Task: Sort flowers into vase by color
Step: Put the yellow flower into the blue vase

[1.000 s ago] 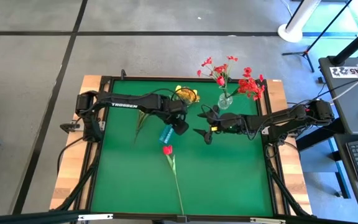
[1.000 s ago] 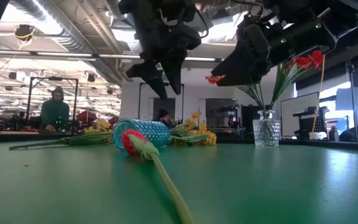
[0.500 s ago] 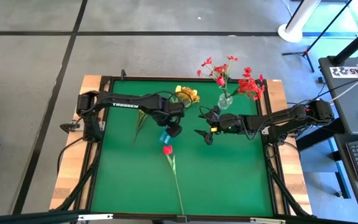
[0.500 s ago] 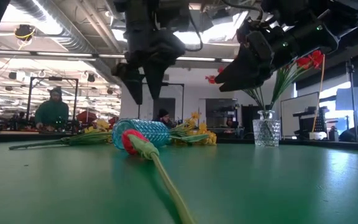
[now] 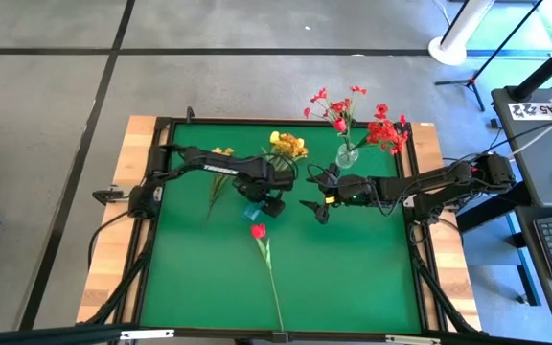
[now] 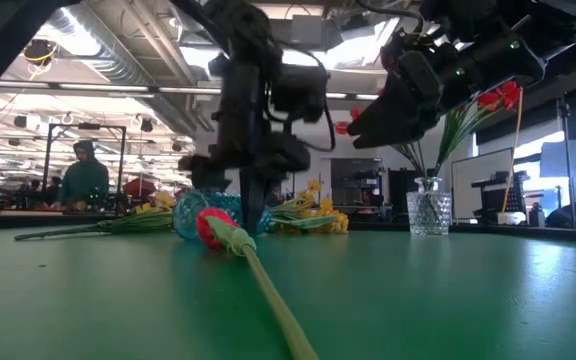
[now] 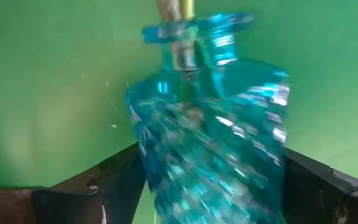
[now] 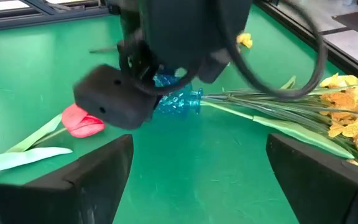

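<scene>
A blue glass vase [image 5: 251, 209] [image 7: 210, 137] lies on its side on the green mat, with green stems of yellow flowers [image 5: 287, 146] [image 8: 353, 124] running out of its mouth [image 8: 194, 99]. My left gripper [image 5: 264, 201] [image 6: 253, 205] is open and points down over it, one finger on each side of the vase's body. A red tulip [image 5: 258, 231] [image 8: 82, 121] lies just near of the vase, its long stem running toward the near edge. My right gripper [image 5: 314, 205] [image 6: 368, 115] hovers open to the right, above the mat. My left gripper comes from above, pointing down, with its fingers [image 7: 104, 183] on either side of the blue vase's body [image 7: 166, 162], across it. The vase lies on the mat. I cannot tell whether the fingers touch the glass.
A clear glass vase [image 5: 346, 156] [image 6: 429, 213] stands upright near the far right, holding red flowers [image 5: 386, 132]. More yellow blossoms [image 5: 220, 151] lie on the far left of the mat. The near half of the mat holds only the tulip's stem [image 5: 272, 283].
My left gripper has come down from well above the mat and a little toward the left edge, until its fingers stand around the blue vase. The left arm has stretched forward, uncovering yellow blossoms at the far left. Vase and tulip have stayed put.
</scene>
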Tool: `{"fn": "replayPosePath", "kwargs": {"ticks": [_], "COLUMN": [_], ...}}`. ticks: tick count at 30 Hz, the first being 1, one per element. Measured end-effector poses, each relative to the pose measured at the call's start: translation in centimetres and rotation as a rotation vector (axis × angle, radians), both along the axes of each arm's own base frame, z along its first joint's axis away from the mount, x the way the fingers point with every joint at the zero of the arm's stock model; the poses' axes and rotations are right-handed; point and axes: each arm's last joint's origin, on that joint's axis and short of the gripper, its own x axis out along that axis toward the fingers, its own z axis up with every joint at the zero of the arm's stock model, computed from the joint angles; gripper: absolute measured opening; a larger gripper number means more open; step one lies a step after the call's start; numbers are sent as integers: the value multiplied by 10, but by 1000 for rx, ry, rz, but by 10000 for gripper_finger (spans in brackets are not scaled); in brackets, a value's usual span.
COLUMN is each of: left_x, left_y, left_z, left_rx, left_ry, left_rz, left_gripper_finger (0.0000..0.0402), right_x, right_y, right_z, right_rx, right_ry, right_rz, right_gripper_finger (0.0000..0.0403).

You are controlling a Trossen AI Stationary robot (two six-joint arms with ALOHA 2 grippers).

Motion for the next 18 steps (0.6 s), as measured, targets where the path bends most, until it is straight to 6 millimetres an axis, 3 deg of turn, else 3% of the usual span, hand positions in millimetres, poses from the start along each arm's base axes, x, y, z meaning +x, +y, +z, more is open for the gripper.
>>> {"fn": "replayPosePath", "kwargs": {"ticks": [4,8,11,18], "left_x": [1,3,3,0], "left_y": [4,4,4,5], "left_z": [-9,-8,-6,21], "left_rx": [-13,-5,4,40], "left_ry": [17,3,-12,-92], "left_rz": [14,8,5,-18], "left_gripper_finger": [287,246,241,241], "right_x": [-1,-1,-1,-1], "right_y": [0,0,0,-1], "right_z": [-1,-1,-1,-1], "right_rx": [6,6,7,-3], "right_ry": [12,14,14,13], "right_rz": [-3,-4,-4,-27], "right_gripper_finger": [367,367,367,367]}}
